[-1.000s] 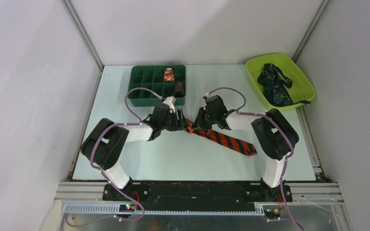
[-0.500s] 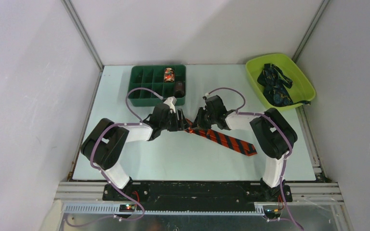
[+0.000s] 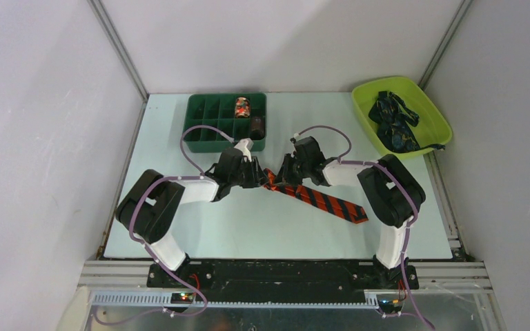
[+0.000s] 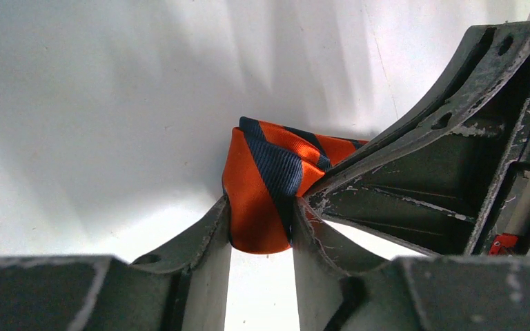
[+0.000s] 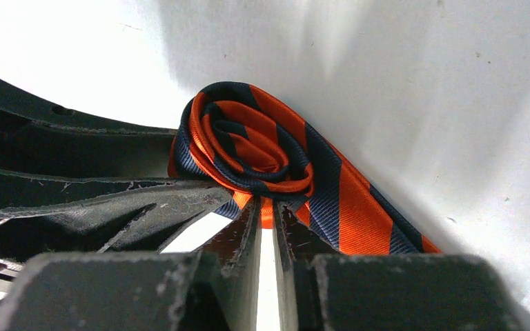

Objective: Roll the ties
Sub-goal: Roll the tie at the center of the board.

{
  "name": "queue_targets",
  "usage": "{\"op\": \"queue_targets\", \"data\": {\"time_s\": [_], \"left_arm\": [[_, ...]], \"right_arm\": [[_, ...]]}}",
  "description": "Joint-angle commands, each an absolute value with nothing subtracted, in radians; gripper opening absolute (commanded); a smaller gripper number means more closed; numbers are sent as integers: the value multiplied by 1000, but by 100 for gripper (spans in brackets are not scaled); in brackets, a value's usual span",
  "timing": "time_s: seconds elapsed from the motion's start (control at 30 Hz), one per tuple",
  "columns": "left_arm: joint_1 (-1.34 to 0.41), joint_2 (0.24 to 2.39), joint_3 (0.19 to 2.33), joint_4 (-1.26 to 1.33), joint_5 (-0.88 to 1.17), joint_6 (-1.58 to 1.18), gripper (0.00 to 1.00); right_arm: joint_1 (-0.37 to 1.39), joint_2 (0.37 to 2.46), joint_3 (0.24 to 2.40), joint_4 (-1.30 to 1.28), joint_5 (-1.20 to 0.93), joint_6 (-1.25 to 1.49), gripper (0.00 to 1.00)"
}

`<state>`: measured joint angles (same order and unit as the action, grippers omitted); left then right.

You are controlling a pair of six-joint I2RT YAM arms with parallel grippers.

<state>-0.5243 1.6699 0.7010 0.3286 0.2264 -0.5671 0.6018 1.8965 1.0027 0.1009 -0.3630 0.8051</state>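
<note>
A red-orange tie with dark diagonal stripes lies slanted across the mat, its wide pointed end toward the near right. Its far left end is wound into a small roll. My left gripper stands at that roll, and in the left wrist view the left gripper is closing on the roll from both sides. From the opposite side my right gripper meets it. In the right wrist view the right gripper is shut on a fold of fabric at the roll's base.
A dark green divided tray stands at the back left, with a small striped roll and a dark roll in its compartments. A lime bin at the back right holds dark navy ties.
The left gripper's jaws are closing in onto the rolled end of the tie. Both arms and the rest of the tie have stayed in place.
</note>
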Motion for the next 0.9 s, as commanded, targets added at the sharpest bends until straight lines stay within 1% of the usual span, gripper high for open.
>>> {"op": "queue_targets", "data": {"time_s": [0.0, 0.17, 0.4, 0.63, 0.87], "left_arm": [[-530, 1652, 711, 333, 251, -551, 35], [-535, 1637, 735, 281, 204, -534, 33], [-568, 1605, 794, 159, 67, -481, 30], [-633, 1600, 868, 17, -161, -427, 28], [-725, 1631, 949, -93, -394, -373, 27]], "right_arm": [[597, 1913, 1012, 97, -324, 796, 14], [594, 1859, 1012, 81, -325, 775, 15], [574, 1698, 1012, 8, -262, 719, 17], [521, 1585, 967, -52, -225, 695, 18], [469, 1550, 910, -49, -225, 690, 18]]}}
